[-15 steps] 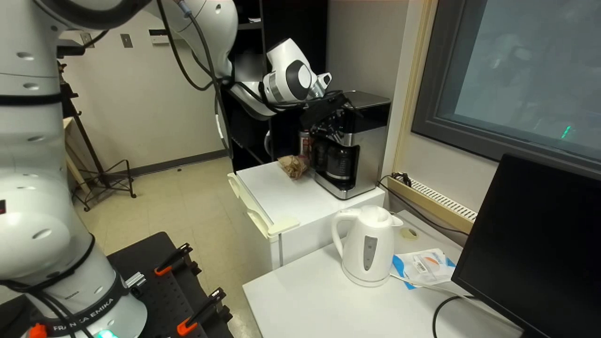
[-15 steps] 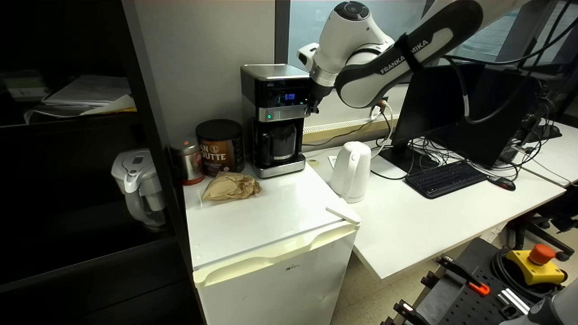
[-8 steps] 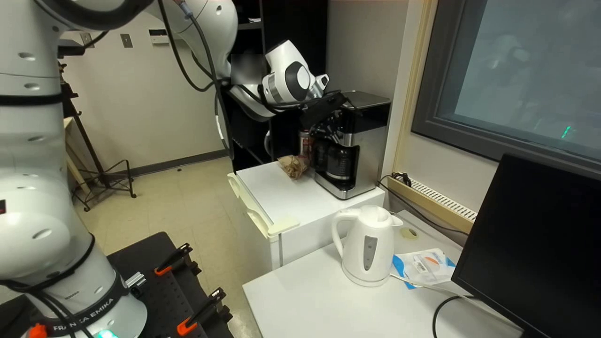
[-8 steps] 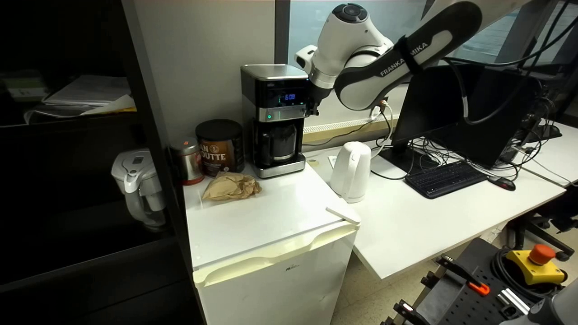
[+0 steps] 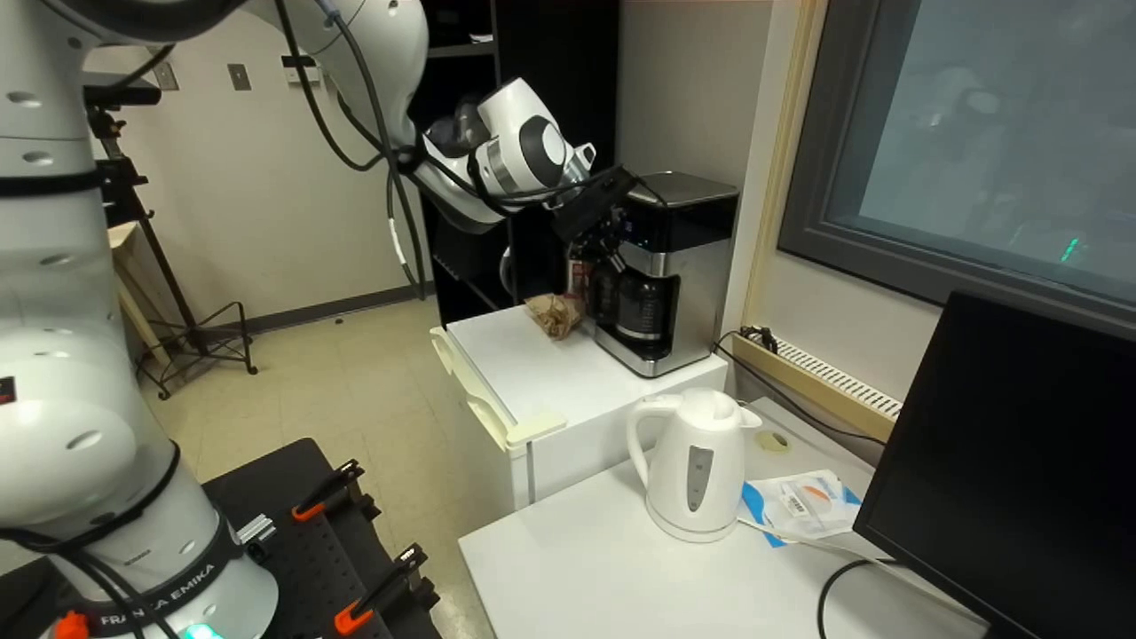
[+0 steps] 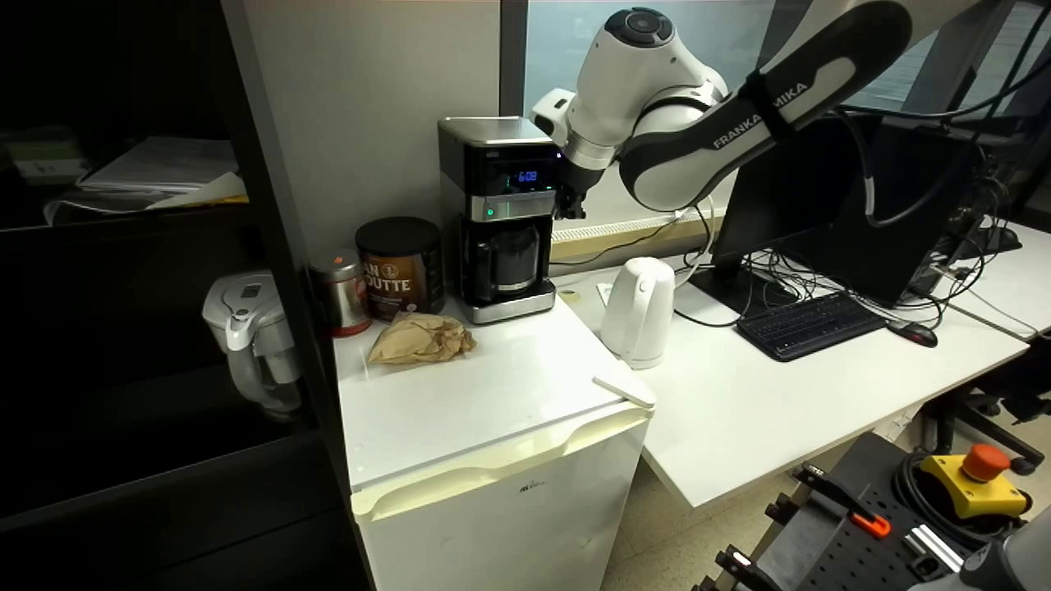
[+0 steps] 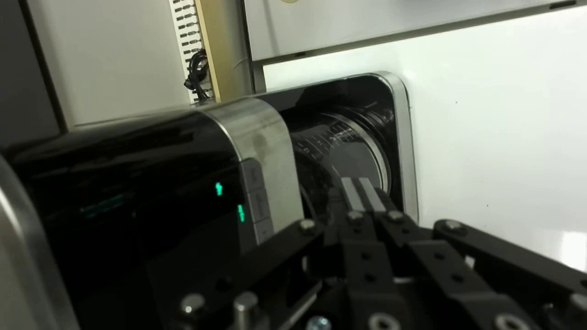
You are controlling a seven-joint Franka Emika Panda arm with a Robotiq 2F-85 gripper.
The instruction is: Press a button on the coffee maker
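The coffee maker (image 5: 706, 288) is a black and silver box with a dark carafe (image 5: 641, 306) in its front recess. In an exterior view its lit blue clock and a green light on the silver strip (image 6: 513, 206) show. In the wrist view the coffee maker (image 7: 137, 160) fills the left, with a column of grey buttons (image 7: 259, 199) by the silver band. My gripper (image 7: 363, 195) is shut and empty, its fingertips side by side in front of the carafe, right of the buttons. In both exterior views the gripper (image 5: 619, 262) (image 6: 570, 215) is close before the machine's front; contact cannot be told.
The coffee maker stands on a white mini fridge (image 6: 493, 386) with a paper bag (image 6: 420, 338), a coffee can (image 6: 400, 267) and a silver canister (image 6: 340, 291). A white kettle (image 5: 701, 466) and monitor (image 5: 1021, 479) stand on the desk. A dark shelf (image 6: 123, 328) borders the fridge.
The arm has drawn back. My gripper has moved away from the coffee maker's front panel, leftward in an exterior view, and slightly lower. The fridge-top items and kettle have not moved.
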